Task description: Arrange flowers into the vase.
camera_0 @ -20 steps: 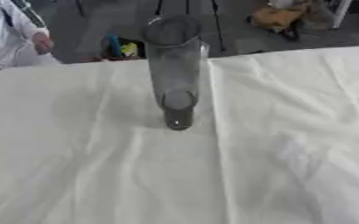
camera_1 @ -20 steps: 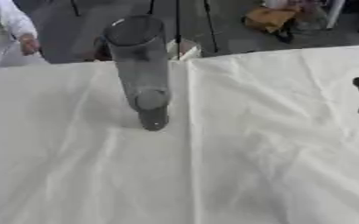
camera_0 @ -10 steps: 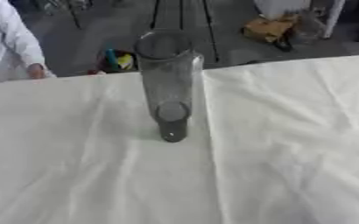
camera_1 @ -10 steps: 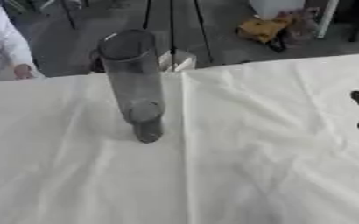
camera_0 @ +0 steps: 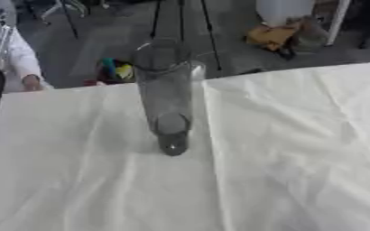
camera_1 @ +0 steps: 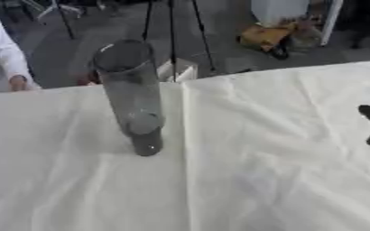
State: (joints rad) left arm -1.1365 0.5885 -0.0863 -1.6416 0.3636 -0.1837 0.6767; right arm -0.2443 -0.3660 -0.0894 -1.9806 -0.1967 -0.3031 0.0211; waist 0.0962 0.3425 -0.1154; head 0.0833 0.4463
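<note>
Upright, seemingly empty vase (camera_1: 133, 97) on tablecloth (camera_1: 259, 171).

**Lab or studio-type workspace, not a home**

Bench (camera_0: 298, 149) covered with a plain white creased cloth (camera_1: 283, 180), set up like a test station. Behind it a bare grey hard floor (camera_0: 85, 40), no rug or home furniture. Thin black tripod legs (camera_0: 208, 31) stand on the floor past the far edge, equipment-stand type. A white post (camera_1: 330, 20) at top right, and a white bin-like object (camera_1: 279, 11) beside it. Yellow-brown bag or bundle (camera_0: 271, 36) dumped on the floor. Small colourful clutter (camera_0: 117, 72) low by the far edge, too blurred to identify. Person in a white lab-style coat sleeve (camera_1: 2, 49) at the far left edge. Overall a robot lab or recording room.
</note>
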